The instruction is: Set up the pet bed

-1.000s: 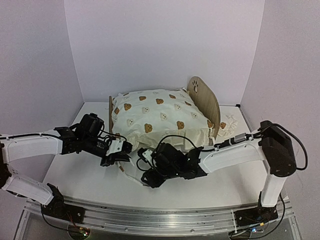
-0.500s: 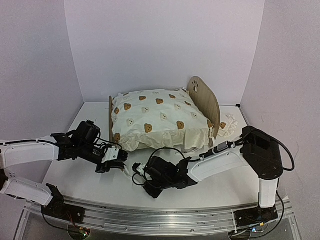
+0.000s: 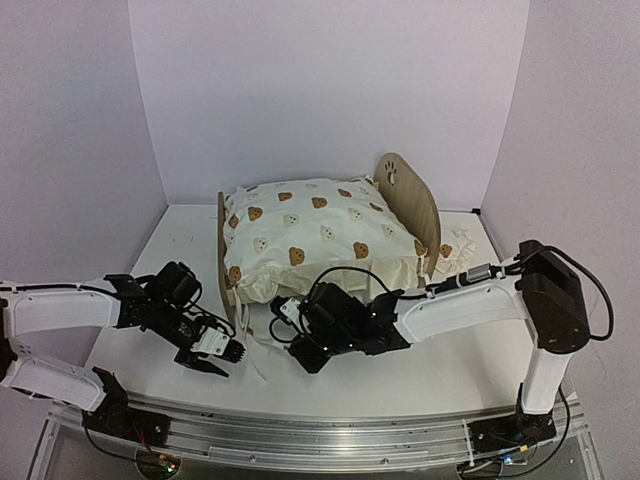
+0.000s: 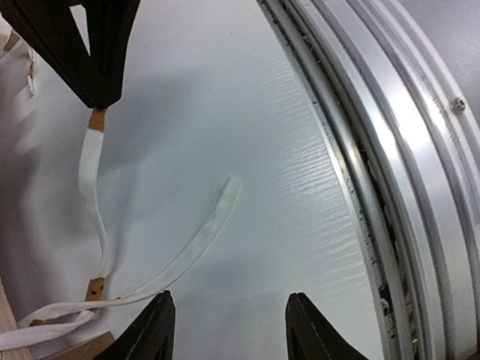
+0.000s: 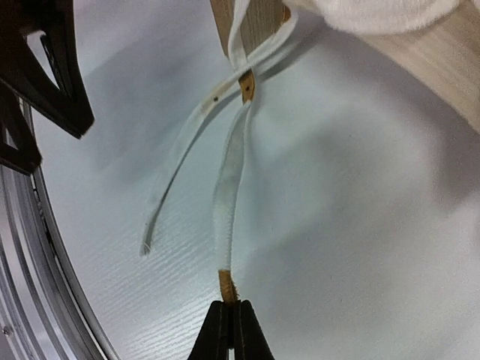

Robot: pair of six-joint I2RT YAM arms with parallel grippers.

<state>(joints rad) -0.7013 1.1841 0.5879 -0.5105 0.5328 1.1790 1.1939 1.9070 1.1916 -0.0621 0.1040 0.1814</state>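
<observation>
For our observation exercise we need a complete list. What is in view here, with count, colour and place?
bed frame: one, light wood, mid-table
duvet: one, cream with brown bears, on the frame
tie strings: at least two, white, at frame's near corner
crumpled cloth: one, white, right of frame
table: one, white, underneath
rail: one, silver, near edge
left gripper: one, black, open over table
right gripper: one, black, shut on a tie string's end
</observation>
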